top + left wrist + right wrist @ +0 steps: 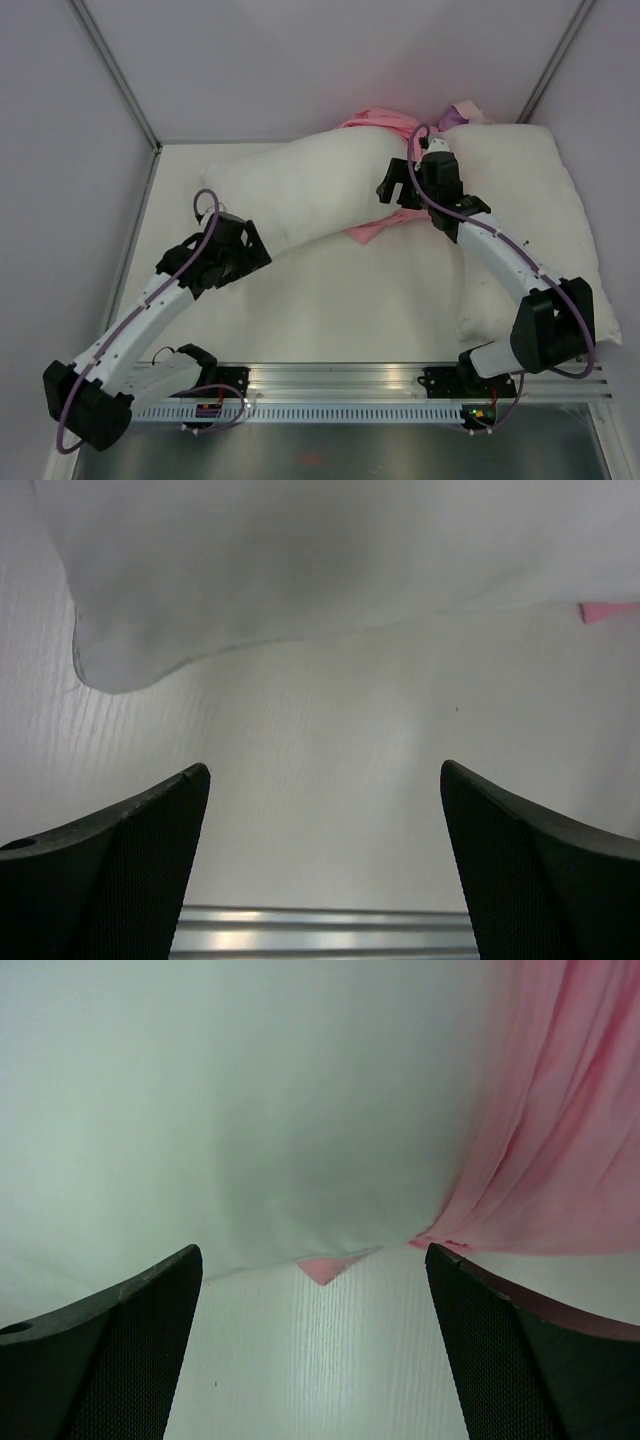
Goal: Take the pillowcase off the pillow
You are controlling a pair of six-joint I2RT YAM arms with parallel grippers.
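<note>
On a white table (330, 300), with pale walls (60, 150) on the left, far and right sides, and a shiny metal rail (340, 382) along the near edge. Across the far left part of the table, the pillow (290, 190): long, plump and white, a little bent, with one end near the far left corner and the other end toward the middle of the far edge. At that middle end, the pillowcase (372, 121): pink, bunched up against the far edge, with one more pink bit poking out from under the pillow's near side. Most of the pillow bare and outside the case. Hard to tell about the last end, inside the pink cloth or not, with the right arm (500, 250) in the way from above. Along the right edge, a second white pillow (530, 210), big and flat, right next to the pink cloth, with the right arm stretched over it. Right gripper (312, 1250) close above the join of white pillow and pink cloth, fingers wide apart, holding nothing. Left gripper (325, 768) over bare table just beside the pillow's left end, fingers wide apart too, holding nothing.
</note>
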